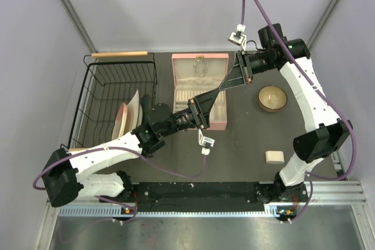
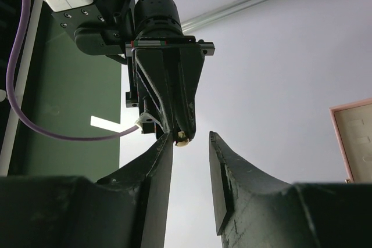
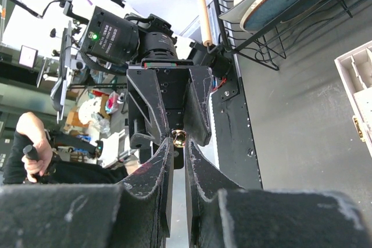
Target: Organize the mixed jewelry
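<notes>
R pincer (image 3: 177, 143): fingers pressed nearly together, pinching a small gold piece right at the tips. Looks like a ring or earring from the mixed jewelry, can't tell which.

L pincer (image 2: 190, 136): spread, holding nothing. It sits tip-to-tip w/ the R pincer. The piece is inside the L gap, close to one finger w/ clear air to the other.

Handling, my read:
- Near weightless, so inertia is no issue. Static or a finger nudge will move it.
- Hard, round and glossy, so slippery. A pinch off its widest line will prob squirt it out sideways.
- Not fragile to squeeze, but easy to lose if it drops.
- Best hold: across the widest part, centred on the pads, light force.
- For a handover, L should centre on the piece first. R lets go only once L has it.

Looks: tiny, gold w/ a bright highlight. It's far smaller than either fingertip.

Both pincers meet above the pink jewelry box (image 1: 200, 55), lid open. The contents directly under the tips are too small to make out. The wooden bowl (image 1: 273, 98) is off to the R pincer's outer side, well apart.
</notes>
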### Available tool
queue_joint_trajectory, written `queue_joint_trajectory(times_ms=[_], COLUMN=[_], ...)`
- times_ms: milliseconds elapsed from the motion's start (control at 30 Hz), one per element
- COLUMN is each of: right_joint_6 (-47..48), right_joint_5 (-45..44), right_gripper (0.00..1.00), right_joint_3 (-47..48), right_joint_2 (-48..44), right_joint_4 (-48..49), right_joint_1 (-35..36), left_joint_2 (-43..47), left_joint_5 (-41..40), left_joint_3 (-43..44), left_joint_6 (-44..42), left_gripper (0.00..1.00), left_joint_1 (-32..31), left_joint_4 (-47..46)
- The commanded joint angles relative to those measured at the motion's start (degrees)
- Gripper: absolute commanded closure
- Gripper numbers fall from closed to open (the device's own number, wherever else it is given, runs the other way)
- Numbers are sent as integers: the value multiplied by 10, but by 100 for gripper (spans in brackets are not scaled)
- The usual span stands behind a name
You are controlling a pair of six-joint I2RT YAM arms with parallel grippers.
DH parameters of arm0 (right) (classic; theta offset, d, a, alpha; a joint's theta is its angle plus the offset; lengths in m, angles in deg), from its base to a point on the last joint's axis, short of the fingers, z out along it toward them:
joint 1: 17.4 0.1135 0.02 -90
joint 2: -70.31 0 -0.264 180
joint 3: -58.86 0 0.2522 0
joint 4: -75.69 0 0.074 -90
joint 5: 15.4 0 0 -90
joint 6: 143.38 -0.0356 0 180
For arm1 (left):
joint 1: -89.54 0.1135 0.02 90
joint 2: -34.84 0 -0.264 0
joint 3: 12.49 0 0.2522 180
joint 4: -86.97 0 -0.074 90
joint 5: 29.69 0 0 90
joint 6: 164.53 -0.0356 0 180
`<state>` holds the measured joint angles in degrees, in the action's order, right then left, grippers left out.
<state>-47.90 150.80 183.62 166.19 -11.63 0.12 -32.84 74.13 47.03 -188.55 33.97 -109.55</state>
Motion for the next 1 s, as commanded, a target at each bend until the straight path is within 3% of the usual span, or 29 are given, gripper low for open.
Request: queue_joint_trajectory(times_ms=[0, 967], right_joint_6=[11, 19], right_joint_5=[5, 45], right_gripper=[90, 90], right_joint_3=[-6, -47], right_joint_2=[-28, -47], right_joint_4=[0, -2], right_joint_1=[11, 16], left_joint_2=[2, -18], left_joint_5=[-6, 20], left_joint_3=[28, 11], left_joint_6=[-23, -9], left_gripper=[64, 75], left_joint_1=[-1, 11], left_joint_4=[-24, -108])
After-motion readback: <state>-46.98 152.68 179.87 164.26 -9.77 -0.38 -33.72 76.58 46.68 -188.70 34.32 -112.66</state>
